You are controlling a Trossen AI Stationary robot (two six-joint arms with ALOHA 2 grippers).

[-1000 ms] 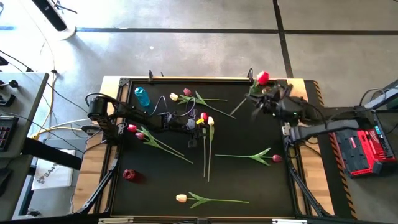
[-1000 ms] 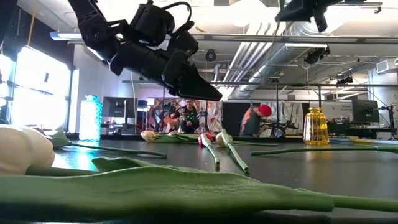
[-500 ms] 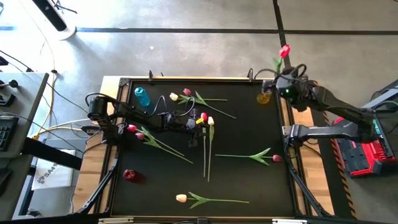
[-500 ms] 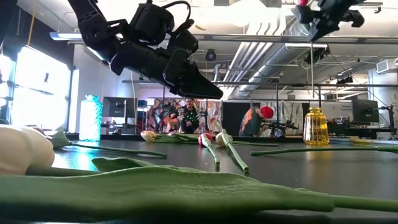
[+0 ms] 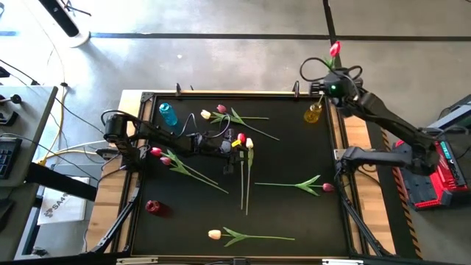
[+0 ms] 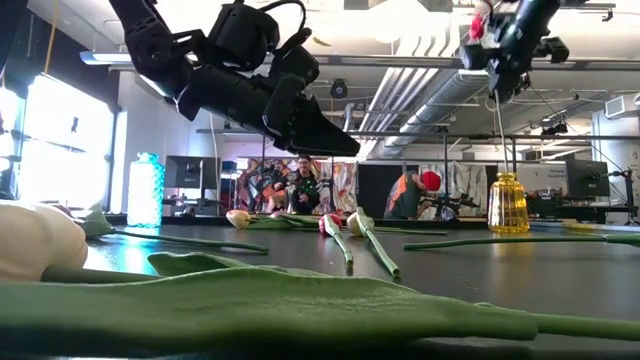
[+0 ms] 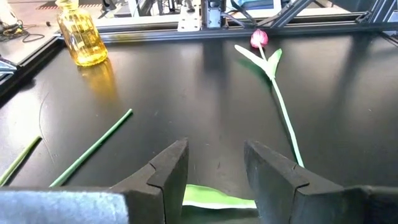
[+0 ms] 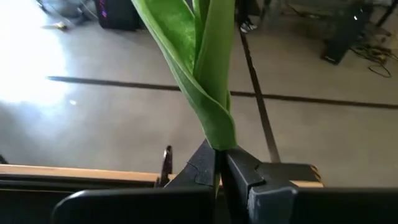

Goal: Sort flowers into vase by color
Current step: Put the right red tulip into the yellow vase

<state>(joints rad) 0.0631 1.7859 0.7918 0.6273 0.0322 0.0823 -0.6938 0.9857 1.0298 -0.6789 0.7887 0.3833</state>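
My right gripper [image 5: 330,87] is high above the table's far right corner, shut on a red tulip [image 5: 335,49]. The tulip's head is up and its stem [image 6: 497,120] hangs down over the yellow vase [image 5: 313,114], which also shows in the low view [image 6: 507,203]. My left gripper [image 7: 214,168] hovers open and empty over the table's middle [image 5: 237,144], above a green leaf [image 7: 217,200]. Several other tulips lie flat on the black mat, among them a cream one [image 5: 214,235] and a pink one [image 5: 327,188]. My right gripper pinches the red tulip's stem [image 8: 217,163] between its two fingers, just below where the leaves [image 8: 205,74] wrap it. The fingers lie across the stem. The tulip is lifted clear and nearly upright, head above the fingers, and the bare lower stem hangs below them.
A blue vase [image 5: 168,114] stands at the far left and a red vase [image 5: 152,207] at the near left. Tulips lie at the far middle [image 5: 221,112], the left [image 5: 160,156] and the centre [image 5: 244,141]. People show in the room behind the table [image 6: 303,180].
My right gripper has risen and gone toward the table's far edge with the red tulip. It has turned, so the flower went from lying slantwise to nearly upright, with its stem hanging over the yellow vase, which is now uncovered in the high view.
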